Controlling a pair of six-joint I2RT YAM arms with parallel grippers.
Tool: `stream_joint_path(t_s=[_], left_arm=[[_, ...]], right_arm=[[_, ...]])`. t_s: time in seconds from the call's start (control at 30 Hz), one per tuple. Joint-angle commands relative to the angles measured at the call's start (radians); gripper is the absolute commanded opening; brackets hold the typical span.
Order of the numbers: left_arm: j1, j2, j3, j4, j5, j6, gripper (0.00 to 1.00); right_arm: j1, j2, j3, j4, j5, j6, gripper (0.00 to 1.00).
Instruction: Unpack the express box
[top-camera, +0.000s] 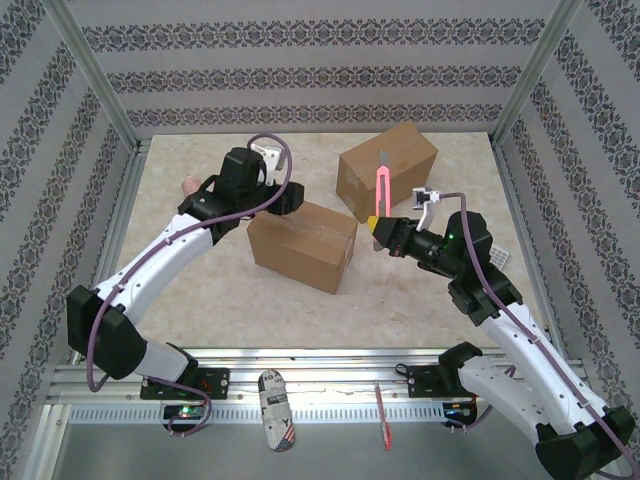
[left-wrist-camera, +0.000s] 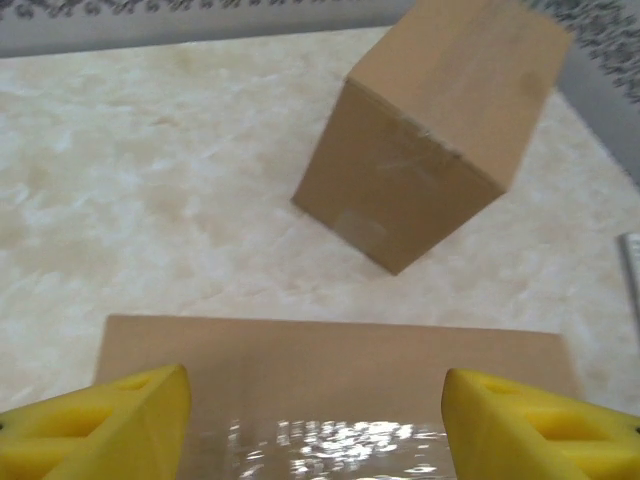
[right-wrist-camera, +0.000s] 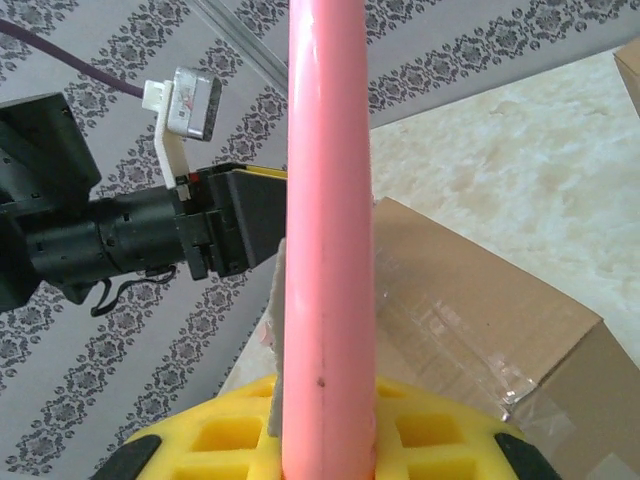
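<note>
Two brown cardboard boxes stand on the table: a near box (top-camera: 300, 245) with clear tape along its top, and a far box (top-camera: 388, 170) behind it to the right. My left gripper (top-camera: 289, 200) hovers at the near box's far-left top edge. In the left wrist view its yellow fingers (left-wrist-camera: 120, 425) stand wide apart over the taped top (left-wrist-camera: 330, 350), gripper (left-wrist-camera: 317, 405) open and holding nothing. My right gripper (top-camera: 379, 232) is shut on a pink utility knife (top-camera: 382, 188) that points up, beside the near box's right end. The right wrist view shows the knife (right-wrist-camera: 325, 250) between yellow pads (right-wrist-camera: 440, 445).
A patterned object (top-camera: 275, 410) and a thin red tool (top-camera: 384, 418) lie on the front rail between the arm bases. A small pinkish object (top-camera: 190, 185) sits behind the left arm. Metal frame posts and wallpapered walls enclose the table.
</note>
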Motion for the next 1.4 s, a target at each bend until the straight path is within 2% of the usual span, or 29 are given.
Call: stream_joint_path(t_s=[0.0, 0.13, 0.37, 0.57, 0.97, 1.2, 1.37], left_arm=[[0.03, -0.018, -0.067, 0.122, -0.052, 0.049, 0.67], [0.06, -0.023, -0.116, 0.172, -0.09, 0.045, 0.68], [0.096, -0.017, -0.161, 0.178, -0.025, 0.021, 0.7], [0.118, -0.025, -0.226, 0.279, 0.009, 0.024, 0.72], [0.123, 0.02, -0.298, 0.403, 0.042, 0.014, 0.71], [0.123, 0.008, -0.405, 0.546, 0.026, 0.014, 0.71], [0.123, 0.006, -0.436, 0.57, 0.016, 0.016, 0.68]], right_arm=[[-0.012, -0.008, -0.024, -0.007, 0.018, 0.005, 0.0], [-0.013, -0.007, -0.034, -0.013, 0.016, 0.002, 0.0], [-0.016, -0.02, -0.039, -0.073, 0.037, -0.018, 0.0], [-0.015, -0.019, -0.054, -0.061, 0.031, -0.01, 0.0], [-0.016, -0.017, -0.074, -0.053, 0.025, 0.0, 0.0], [-0.014, -0.006, -0.078, -0.039, 0.013, 0.009, 0.0], [-0.013, -0.006, -0.087, -0.027, 0.012, 0.021, 0.0]])
